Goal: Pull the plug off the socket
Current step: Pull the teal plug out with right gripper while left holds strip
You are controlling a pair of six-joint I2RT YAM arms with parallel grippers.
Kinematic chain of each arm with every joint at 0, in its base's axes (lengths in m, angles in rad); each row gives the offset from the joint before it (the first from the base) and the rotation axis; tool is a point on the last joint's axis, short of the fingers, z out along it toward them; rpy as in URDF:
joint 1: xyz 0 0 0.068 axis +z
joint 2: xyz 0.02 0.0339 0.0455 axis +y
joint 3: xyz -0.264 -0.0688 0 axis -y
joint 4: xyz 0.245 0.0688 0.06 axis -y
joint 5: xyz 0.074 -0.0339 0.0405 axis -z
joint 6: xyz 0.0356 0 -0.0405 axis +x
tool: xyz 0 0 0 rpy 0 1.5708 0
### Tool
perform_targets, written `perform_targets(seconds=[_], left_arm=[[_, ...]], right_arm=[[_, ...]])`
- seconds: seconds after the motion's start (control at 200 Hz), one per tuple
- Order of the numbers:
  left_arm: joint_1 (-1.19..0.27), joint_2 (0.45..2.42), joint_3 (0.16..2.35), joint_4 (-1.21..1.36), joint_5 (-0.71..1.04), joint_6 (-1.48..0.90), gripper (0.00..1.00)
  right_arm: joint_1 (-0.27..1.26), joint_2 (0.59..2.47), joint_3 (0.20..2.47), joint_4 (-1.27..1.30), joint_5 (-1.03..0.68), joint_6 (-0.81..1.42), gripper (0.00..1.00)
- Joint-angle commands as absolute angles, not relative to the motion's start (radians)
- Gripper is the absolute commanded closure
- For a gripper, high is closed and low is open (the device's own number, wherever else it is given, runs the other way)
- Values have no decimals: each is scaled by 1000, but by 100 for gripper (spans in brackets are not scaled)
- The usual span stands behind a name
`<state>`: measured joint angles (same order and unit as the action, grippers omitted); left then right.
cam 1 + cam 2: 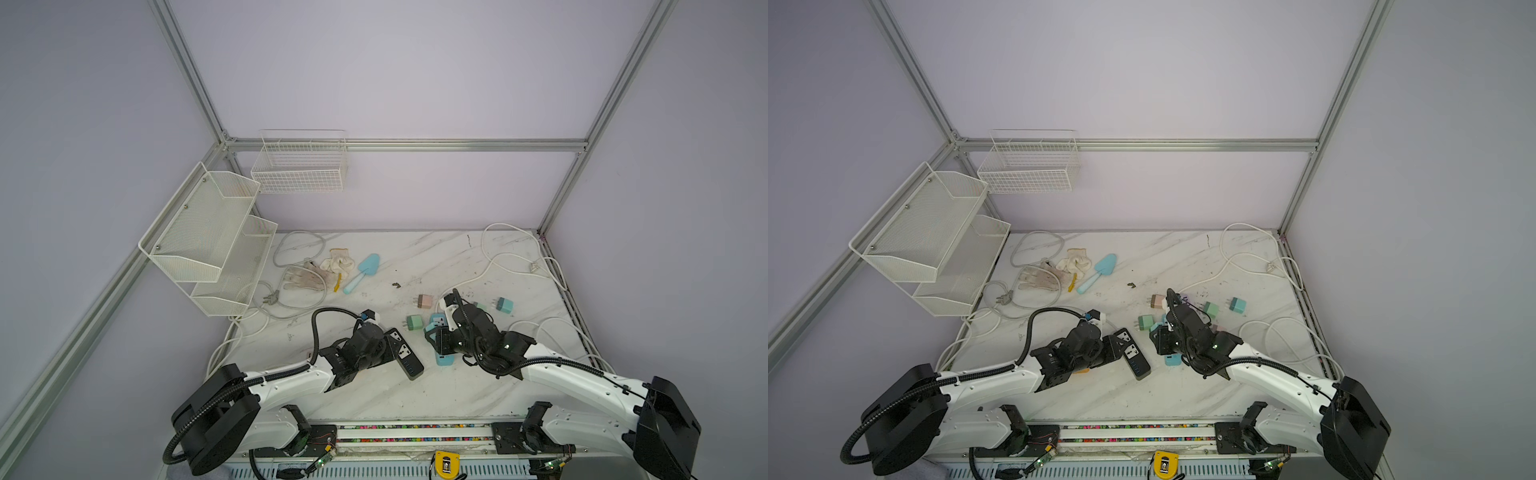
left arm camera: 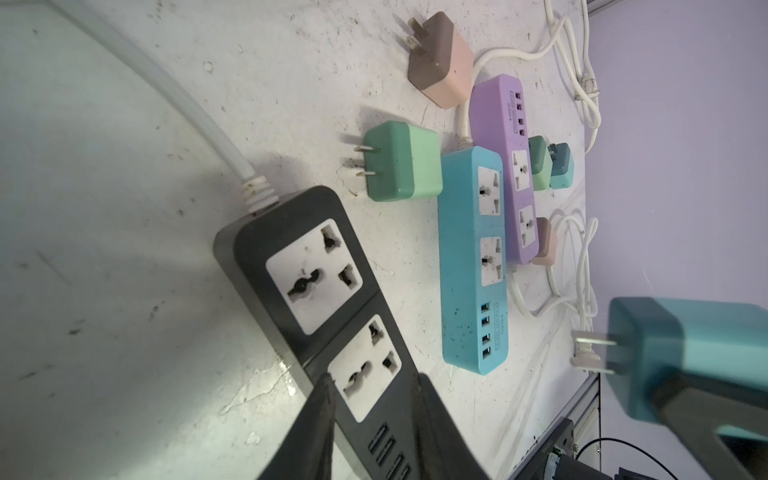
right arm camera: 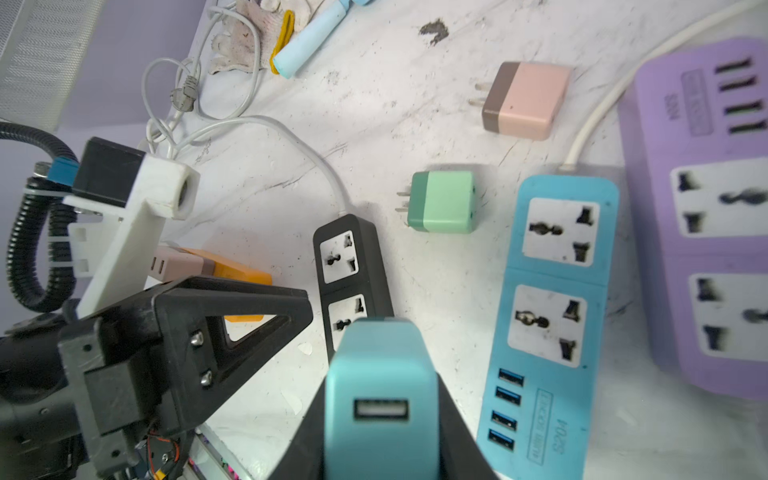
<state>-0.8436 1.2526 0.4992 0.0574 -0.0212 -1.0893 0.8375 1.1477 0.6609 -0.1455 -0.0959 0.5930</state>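
Left gripper (image 2: 372,386): opening above the USB end of the black rectangular plastic power strip (image 2: 245,232), which lies on the marble tabletop (image 2: 124,291).
Black strip sockets: both empty.
Right gripper (image 3: 380,384): clenched on the teal cube-shaped plastic plug (image 3: 374,353), lifted clear of the black strip, prongs bare.
Progress: pull apparently done; only setting down left.
Writing: "S204" on the sky-blue plastic power strip (image 3: 590,415); label on the lilac plastic power strip (image 3: 706,257) unreadable.

Marble tabletop (image 1: 415,390) bears black power strip (image 1: 405,353), blue strip (image 3: 552,311), purple strip (image 3: 706,208), green plug (image 3: 442,202), gloves (image 1: 307,276), scoop (image 1: 362,272)
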Motion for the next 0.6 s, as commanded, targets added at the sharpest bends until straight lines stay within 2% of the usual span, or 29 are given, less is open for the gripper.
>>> perform_targets(seconds=[0.0, 0.215, 0.415, 0.595], left_arm=[[-879, 1215, 540, 44, -101, -1098, 67], [-934, 1198, 540, 19, -169, -1112, 65], [-947, 1197, 539, 1, -189, -1117, 65], [-948, 1174, 528, -12, -209, -1117, 63]], right_arm=[[836, 1152, 609, -4, -137, 669, 93], [816, 1256, 586, 124, -150, 699, 94], [791, 1333, 587, 157, -97, 703, 94], [776, 1405, 572, 251, -158, 718, 95]])
